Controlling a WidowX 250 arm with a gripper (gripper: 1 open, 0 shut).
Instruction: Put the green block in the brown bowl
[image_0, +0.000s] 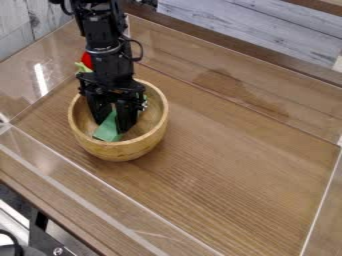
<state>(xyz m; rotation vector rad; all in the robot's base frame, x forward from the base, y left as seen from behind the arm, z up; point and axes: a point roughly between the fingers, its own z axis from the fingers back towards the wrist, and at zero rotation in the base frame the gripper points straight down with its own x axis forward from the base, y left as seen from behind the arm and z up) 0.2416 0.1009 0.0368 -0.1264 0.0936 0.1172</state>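
Note:
The brown bowl (150, 133) sits on the wooden table at the left, round and light tan with thick walls. My gripper (114, 124) reaches straight down into it, black fingers inside the rim. Between the fingers stands the green block (104, 129), tilted, with its lower end down near the bowl's floor; whether it touches the floor is hidden. The fingers are shut on the block's sides.
A small red ball with a green bit (86, 62) lies just behind the bowl, partly hidden by the arm. Clear plastic walls (160, 232) fence the tabletop along the front and sides. Bare wood (241, 130) stretches to the right of the bowl.

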